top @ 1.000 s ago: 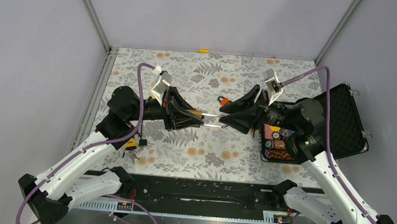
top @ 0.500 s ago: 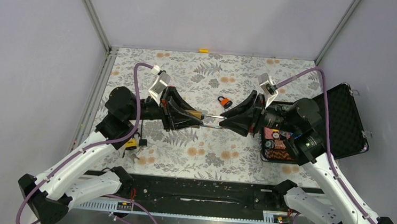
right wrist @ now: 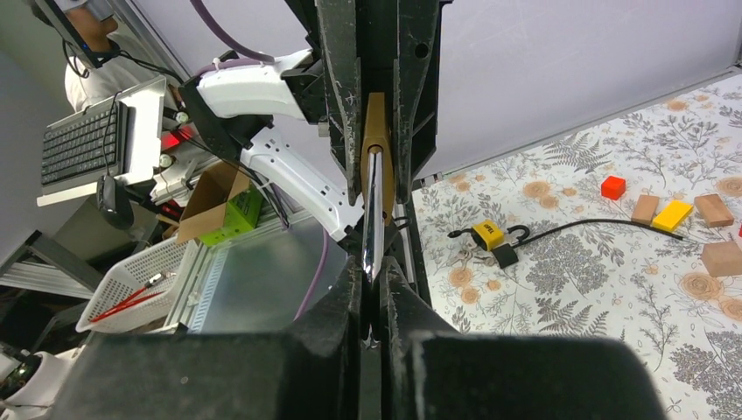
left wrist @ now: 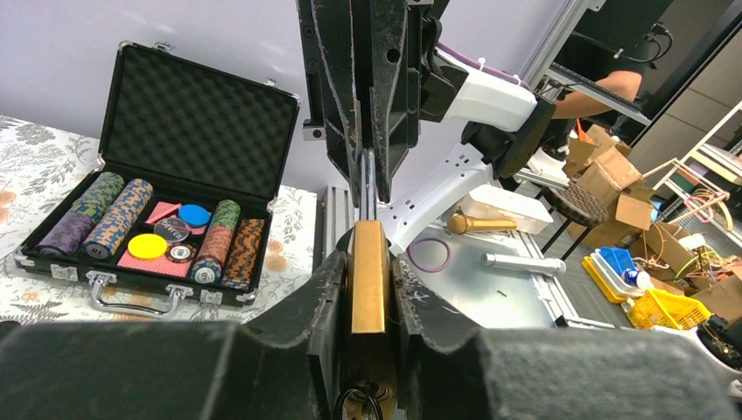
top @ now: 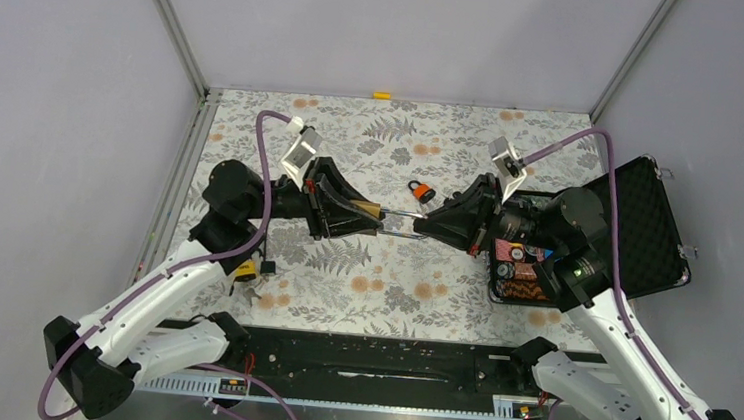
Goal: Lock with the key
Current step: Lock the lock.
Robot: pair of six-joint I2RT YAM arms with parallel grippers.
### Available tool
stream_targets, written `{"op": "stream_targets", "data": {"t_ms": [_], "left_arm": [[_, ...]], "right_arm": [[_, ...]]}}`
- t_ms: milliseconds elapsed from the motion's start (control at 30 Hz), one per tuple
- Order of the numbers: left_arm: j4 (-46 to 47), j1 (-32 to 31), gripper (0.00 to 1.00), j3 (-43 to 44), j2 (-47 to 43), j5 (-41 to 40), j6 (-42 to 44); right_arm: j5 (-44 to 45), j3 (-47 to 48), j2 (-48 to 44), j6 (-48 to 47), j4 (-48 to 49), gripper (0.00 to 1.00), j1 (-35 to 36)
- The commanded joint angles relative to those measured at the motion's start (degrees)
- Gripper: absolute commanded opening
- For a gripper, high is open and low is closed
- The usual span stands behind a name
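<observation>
A: Well, where to look for the padlock [left wrist: 368, 276] now?
B: In the air over the table [top: 392, 292], at the middle of the top view. Pinched at the brass body by the left gripper [top: 375, 217], with jaws pressed on both flat sides. Caught at the steel shackle [right wrist: 374, 206] by the right gripper [top: 423, 224], with jaws shut tight on the bar.
A: And the key?
B: Cannot tell. Only see a small ring under the body in the left wrist view, too dark to name.
A: What to fear from here?
B: Mostly a push off the axis. Could jam or bend the shackle instead of seating it, or twist the body out of the left grip and drop it.
A: Different from one second before?
B: Slightly. Moved a little toward 6 o'clock, the right gripper only. Kept the same hold on the left side, closed onto the shackle on the right. Found the orange padlock [top: 420, 190] at the same spot, at 1 o'clock from the pair.
</observation>
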Motion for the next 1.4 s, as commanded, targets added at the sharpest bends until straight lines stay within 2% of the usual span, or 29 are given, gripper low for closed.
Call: {"op": "stream_targets", "data": {"t_ms": [0,200,433,633,867,1033,1067,1133,1167,1233,1267,1367], "left_arm": [[10.6,-2.1,0.00,-0.1,1.3,2.8,-3.8],[8.8,-4.5,0.00,0.7,3.9,1.8,-2.6],[7.4,-5.9,0.00,0.6,5.7,-0.1,-1.5],[6.9,-6.9,0.00,2.1,8.4,0.8,-1.5],[5.6,-7.7,0.00,1.2,7.8,-0.1,-0.2],[-6.1,-6.7,0.00,2.9,3.4,-5.5,6.8],[-8.0,-5.9,0.03,3.0,2.7,-5.9,7.6],[-10.1,-3.6,0.16,2.4,0.9,-6.4,8.0],[-10.9,-2.3,0.27,1.9,0.1,-6.2,8.2],[-12.8,0.4,0.55,0.9,-1.7,-6.3,8.9],[-14.6,1.2,0.65,0.8,-2.3,-6.3,10.2],[-20.5,1.9,0.83,1.3,-3.1,-10.3,16.1]], "right_arm": [[4.0,-0.7,1.8,1.5,6.1,0.00,0.5],[9.1,0.6,4.2,-2.6,3.1,0.00,4.5],[11.1,1.4,7.8,-3.4,3.7,0.00,9.0],[11.2,1.6,11.6,-2.9,5.5,0.00,13.1],[13.0,-0.5,12.4,-0.1,8.5,0.00,13.7],[18.8,0.5,9.3,-3.9,0.5,0.00,13.0],[19.8,0.8,8.8,-4.4,-1.5,0.00,12.3],[20.1,0.9,7.5,-4.7,-5.2,0.00,9.8],[20.0,0.8,6.8,-4.9,-6.5,0.00,8.3],[19.5,0.8,5.4,-5.9,-9.6,0.00,4.9],[18.9,0.9,4.8,-6.8,-11.0,0.00,3.5],[13.6,2.8,4.7,-11.6,-17.8,0.00,0.9]]}}
